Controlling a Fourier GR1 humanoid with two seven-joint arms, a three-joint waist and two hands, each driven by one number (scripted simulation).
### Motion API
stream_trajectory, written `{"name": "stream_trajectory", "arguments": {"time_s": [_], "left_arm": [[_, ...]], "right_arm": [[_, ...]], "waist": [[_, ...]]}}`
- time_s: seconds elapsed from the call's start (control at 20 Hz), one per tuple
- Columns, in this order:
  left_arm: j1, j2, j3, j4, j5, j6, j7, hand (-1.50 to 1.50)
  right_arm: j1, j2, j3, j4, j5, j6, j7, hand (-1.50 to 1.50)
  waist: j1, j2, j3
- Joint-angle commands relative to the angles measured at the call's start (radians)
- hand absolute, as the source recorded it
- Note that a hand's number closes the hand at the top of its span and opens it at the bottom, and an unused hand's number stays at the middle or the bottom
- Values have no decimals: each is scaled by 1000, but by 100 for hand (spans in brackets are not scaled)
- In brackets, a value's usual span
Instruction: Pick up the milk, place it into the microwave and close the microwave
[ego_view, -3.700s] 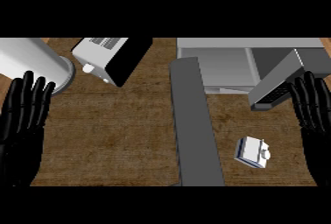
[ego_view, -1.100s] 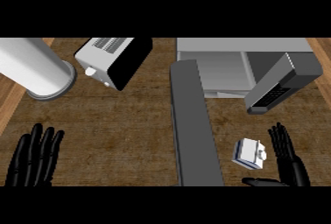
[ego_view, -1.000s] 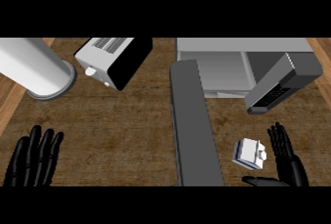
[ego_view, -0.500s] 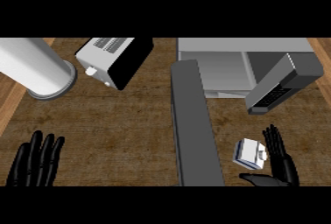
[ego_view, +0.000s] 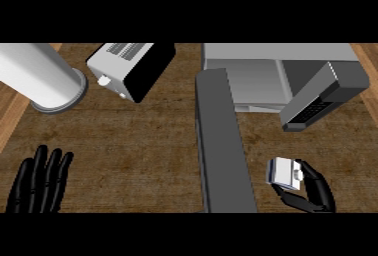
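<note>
My right hand is at the near right of the wooden counter, fingers and thumb curled round the milk carton, which sits just right of the open microwave door; the microwave stands far right, its cavity open; my left hand rests near left, fingers straight and slightly spread, holding nothing.
</note>
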Motion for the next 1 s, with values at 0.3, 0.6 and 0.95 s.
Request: {"name": "stream_trajectory", "arguments": {"time_s": [0.3, 0.6, 0.95], "left_arm": [[14, 9, 26, 40, 21, -8, -28, -150], [71, 45, 92, -5, 85, -36, -57, -150], [78, 59, 121, -52, 149, -57, 0, -150]], "right_arm": [[16, 47, 78, -61, -22, 200, -154, 150], [69, 74, 104, -178, -55, 145, -126, 150], [95, 97, 106, -325, -102, 70, 6, 150]], "waist": [[-9, 0, 8], [-6, -1, 7], [-10, -2, 7]]}}
